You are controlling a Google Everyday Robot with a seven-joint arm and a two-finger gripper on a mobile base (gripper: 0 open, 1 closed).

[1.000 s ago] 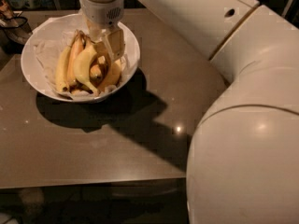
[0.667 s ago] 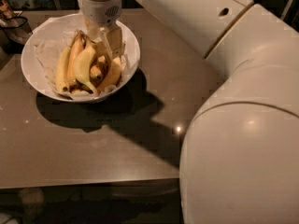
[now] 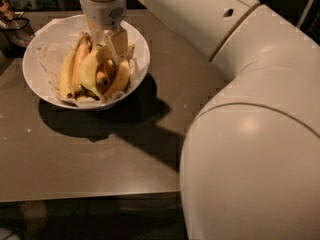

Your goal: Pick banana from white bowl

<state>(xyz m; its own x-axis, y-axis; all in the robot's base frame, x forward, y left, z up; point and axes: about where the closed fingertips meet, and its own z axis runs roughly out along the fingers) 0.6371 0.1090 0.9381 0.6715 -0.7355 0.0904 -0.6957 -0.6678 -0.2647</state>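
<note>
The white bowl (image 3: 37,79) stands at the table's far left, lined with crumpled white paper. Several bananas lie in it. The banana (image 3: 89,69), the largest, pale yellow and strongly curved, lies in the middle of the pile with its upper end under my gripper. Shorter orange-yellow bananas lie to its left (image 3: 66,76) and right (image 3: 120,79). My gripper (image 3: 107,40) reaches straight down into the bowl from above, right at the banana's upper end and touching the pile. The banana rests in the bowl.
The brown table (image 3: 100,159) carries the bowl; its front edge runs along the lower part of the view. My big white arm (image 3: 250,134) fills the right side. A dark object (image 3: 12,21) sits at the far left edge behind the bowl.
The gripper stays down in the bowl at almost the same spot. The arm's elbow has swung further left, covering more of the table. The bananas have not visibly moved.
</note>
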